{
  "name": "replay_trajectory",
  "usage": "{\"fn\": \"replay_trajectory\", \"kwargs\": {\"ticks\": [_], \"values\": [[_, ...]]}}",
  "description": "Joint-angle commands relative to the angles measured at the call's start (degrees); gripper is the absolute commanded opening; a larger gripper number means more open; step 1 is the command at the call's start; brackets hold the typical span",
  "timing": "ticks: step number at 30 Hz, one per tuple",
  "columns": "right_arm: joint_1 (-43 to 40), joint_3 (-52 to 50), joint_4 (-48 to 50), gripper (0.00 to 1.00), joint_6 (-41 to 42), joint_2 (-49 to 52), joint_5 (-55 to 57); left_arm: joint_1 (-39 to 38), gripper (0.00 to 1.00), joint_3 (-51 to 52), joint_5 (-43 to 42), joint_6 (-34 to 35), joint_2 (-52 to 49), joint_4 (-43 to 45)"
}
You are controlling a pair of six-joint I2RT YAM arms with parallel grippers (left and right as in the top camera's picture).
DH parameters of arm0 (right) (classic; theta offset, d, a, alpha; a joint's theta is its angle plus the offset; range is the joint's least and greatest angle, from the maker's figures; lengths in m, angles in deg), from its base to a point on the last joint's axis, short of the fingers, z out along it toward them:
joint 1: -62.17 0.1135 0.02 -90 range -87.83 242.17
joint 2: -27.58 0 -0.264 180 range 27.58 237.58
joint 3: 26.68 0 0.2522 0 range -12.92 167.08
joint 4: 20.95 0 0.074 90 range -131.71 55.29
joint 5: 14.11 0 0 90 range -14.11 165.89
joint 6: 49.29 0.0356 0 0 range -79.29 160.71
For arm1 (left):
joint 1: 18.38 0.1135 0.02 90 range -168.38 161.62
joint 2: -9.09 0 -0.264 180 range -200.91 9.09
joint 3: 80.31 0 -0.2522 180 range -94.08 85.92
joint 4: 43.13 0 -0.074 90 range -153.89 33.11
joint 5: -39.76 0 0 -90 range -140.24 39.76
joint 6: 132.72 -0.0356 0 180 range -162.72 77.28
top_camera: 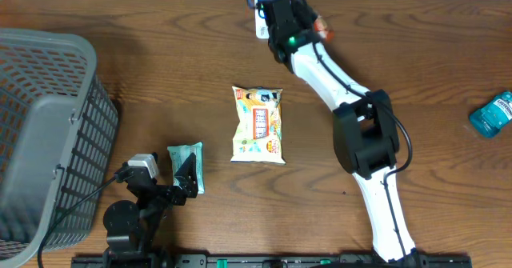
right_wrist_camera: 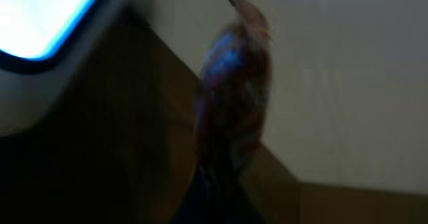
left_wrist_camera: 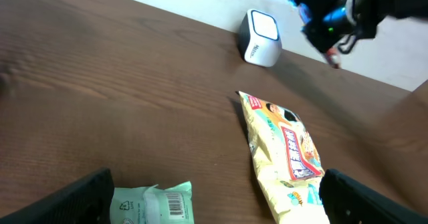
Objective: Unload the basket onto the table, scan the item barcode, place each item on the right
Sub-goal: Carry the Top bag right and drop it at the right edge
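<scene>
At twelve o'clock, grips red packet [top_camera: 322, 33] with right gripper [top_camera: 309, 22] by scanner [left_wrist_camera: 259, 40], left gripper [left_wrist_camera: 217, 200] released at seven; risks misread from averted barcode.

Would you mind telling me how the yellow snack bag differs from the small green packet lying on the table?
The yellow snack bag is clearly larger than the green packet. The snack bag shows its colourful printed front with no barcode visible, while the green packet lies with its barcode facing up. Both lie flat on the wooden table.
</scene>
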Motion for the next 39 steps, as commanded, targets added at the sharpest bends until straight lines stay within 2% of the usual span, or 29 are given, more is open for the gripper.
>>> {"fn": "replay_trajectory", "kwargs": {"ticks": [1, 5, 7, 10, 18, 23, 27, 28, 29, 30, 32, 34, 39], "values": [[-2.14, 2.14, -13.29, 0.01, 19.91, -3.04, 14.53, -0.13, 0.98, 0.79, -0.11, -0.11, 0.26, -1.44], [-6.4, 2.12, -34.99, 0.01, 43.34, -3.78, 14.78, -0.13, 0.98, 0.79, -0.11, -0.11, 0.26, -1.44], [-9.49, 1.73, -42.82, 0.01, 52.52, -3.78, 12.5, -0.13, 0.98, 0.79, -0.11, -0.11, 0.26, -1.44], [-16.28, 1.11, -48.37, 0.01, 60.22, -3.78, 10.29, -0.13, 0.98, 0.79, -0.11, -0.11, 0.26, -1.46], [-34.47, -1.05, -42.77, 0.01, 57.55, -3.74, 9.9, -0.13, 0.98, 0.79, -0.11, -0.11, 0.26, -1.44], [-44.92, -1.31, -37.29, 0.01, 51.17, -3.52, 1.16, -0.13, 0.98, 0.79, -0.11, -0.11, 0.26, -1.44], [-49.57, -1.31, -36.48, 0.01, 51.1, -3.52, -4.9, -0.13, 0.98, 0.79, -0.11, -0.11, 0.26, -1.44], [-50.12, -1.31, -36.22, 0.05, 51.08, -3.52, -5.66, -0.13, 0.98, 0.79, -0.11, -0.11, 0.26, -1.44], [-50.49, -1.29, -36.02, 0.18, 51.08, -3.54, -6.29, -0.13, 0.98, 0.79, -0.11, -0.11, 0.26, -1.44], [-50.82, -1.18, -35.89, 0.53, 51.06, -3.58, -7.15, -0.13, 0.98, 0.79, -0.11, -0.11, 0.26, -1.44], [-50.84, -0.5, -36.65, 0.99, 51.06, -4.22, -10.12, -0.13, 0.98, 0.79, -0.11, -0.11, 0.26, -1.46], [-50.38, 0.07, -37.07, 0.99, 51.06, -5.27, -14.34, -0.13, 0.98, 0.79, -0.11, -0.13, 0.26, -1.44], [-46.51, 0.63, -38.82, 0.99, 51.08, -13.73, -33.7, -0.13, 0.98, 0.79, -0.11, -0.11, 0.26, -1.46]]}}
